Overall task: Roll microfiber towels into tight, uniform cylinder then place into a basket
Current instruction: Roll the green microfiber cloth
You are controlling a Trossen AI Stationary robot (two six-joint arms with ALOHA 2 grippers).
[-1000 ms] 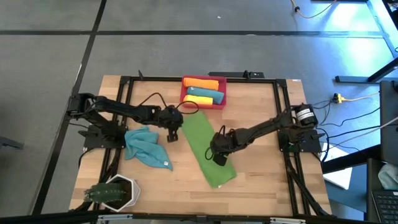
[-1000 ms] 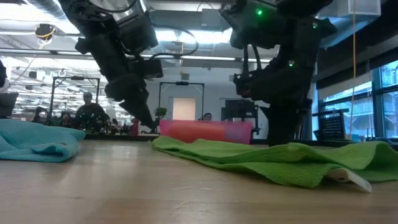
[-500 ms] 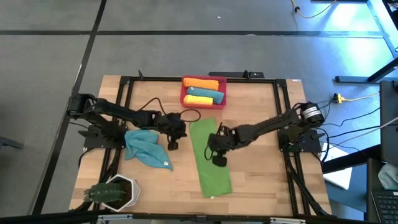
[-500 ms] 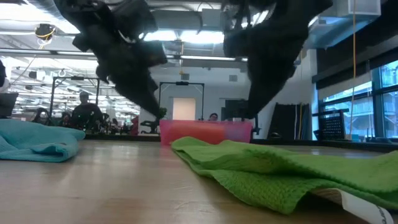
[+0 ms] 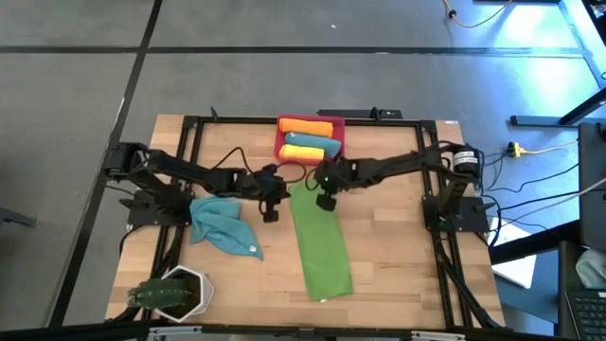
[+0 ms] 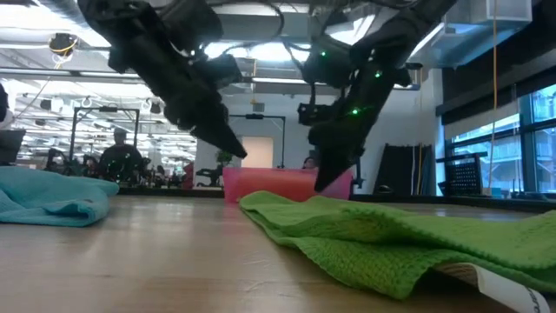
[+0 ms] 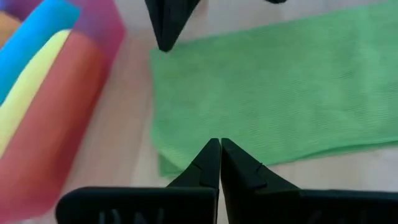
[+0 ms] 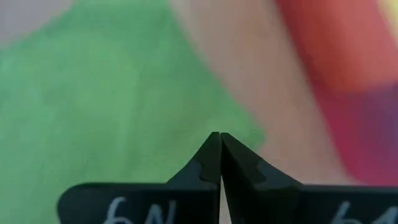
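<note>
Between the arms, near the basket [image 5: 310, 140], the green towel [image 5: 320, 237] is laid flat; both the left gripper [image 5: 271, 214] and right gripper [image 5: 329, 201] are closed, empty; soft and limp, it is best pinched at its basket-side corners.

We are seeing the flat towel [image 5: 320, 239] lying mid-bench [image 5: 398, 275], the basket [image 5: 310, 140] behind it holding three rolls, the crumpled towel [image 5: 222, 222] lying to its left.

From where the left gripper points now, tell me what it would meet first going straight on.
Probably the green towel: the shut left gripper points at its near edge, close to the corner by the basket. Its height above the cloth is unclear.
</note>
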